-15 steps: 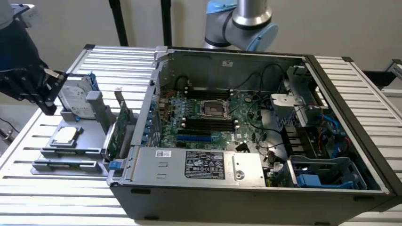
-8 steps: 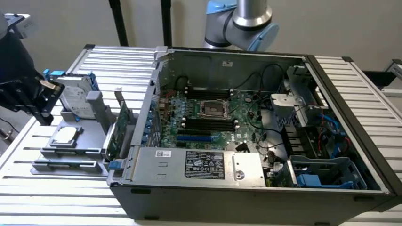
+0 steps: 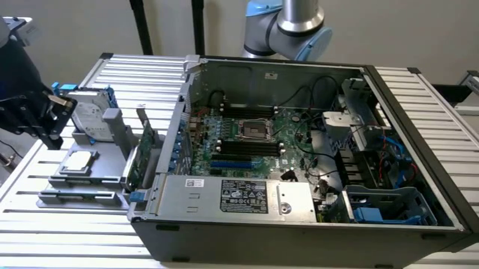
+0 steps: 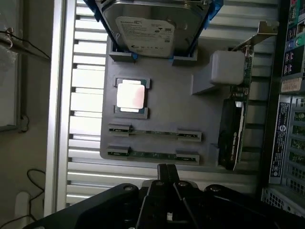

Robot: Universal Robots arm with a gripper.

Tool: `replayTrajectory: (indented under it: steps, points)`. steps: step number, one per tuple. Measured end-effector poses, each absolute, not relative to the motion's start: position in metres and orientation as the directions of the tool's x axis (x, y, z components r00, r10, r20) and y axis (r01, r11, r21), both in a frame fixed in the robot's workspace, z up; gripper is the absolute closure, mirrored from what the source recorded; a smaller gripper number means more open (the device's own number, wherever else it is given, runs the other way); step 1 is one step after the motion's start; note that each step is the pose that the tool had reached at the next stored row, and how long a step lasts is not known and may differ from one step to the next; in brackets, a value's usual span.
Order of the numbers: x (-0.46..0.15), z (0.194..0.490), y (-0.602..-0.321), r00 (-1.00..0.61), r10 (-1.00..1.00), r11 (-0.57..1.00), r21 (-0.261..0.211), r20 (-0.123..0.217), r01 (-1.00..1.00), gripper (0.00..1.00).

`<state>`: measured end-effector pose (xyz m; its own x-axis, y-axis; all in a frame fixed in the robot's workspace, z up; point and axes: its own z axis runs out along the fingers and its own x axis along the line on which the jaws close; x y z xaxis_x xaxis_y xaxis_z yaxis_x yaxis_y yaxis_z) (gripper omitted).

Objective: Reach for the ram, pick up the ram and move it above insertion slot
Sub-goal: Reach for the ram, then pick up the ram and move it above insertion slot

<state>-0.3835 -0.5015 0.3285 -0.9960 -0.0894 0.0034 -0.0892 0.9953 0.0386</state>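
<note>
The hard drive [image 4: 155, 21] is cut off by the picture's edge; the 2 ram sticks [image 4: 153, 133] lie edge-on, their chips too small to tell.

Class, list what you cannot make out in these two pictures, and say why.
Ram, wrist view: seen edge-on in the tray, so its chips are hidden.
Hard drive, wrist view: cut off by the picture edge.
Power supply label, exterior view: print too small to read.
Arm, exterior view: cut off by the top edge.
</note>
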Motion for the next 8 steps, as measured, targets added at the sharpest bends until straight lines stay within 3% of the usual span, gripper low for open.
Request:
replayTrajectory:
  steps: [8]
  points:
    - [-0.3836, 0.3269, -0.5015, -0.973, -0.233, 0.972, 0.039, 0.003, -0.233, 0.89]
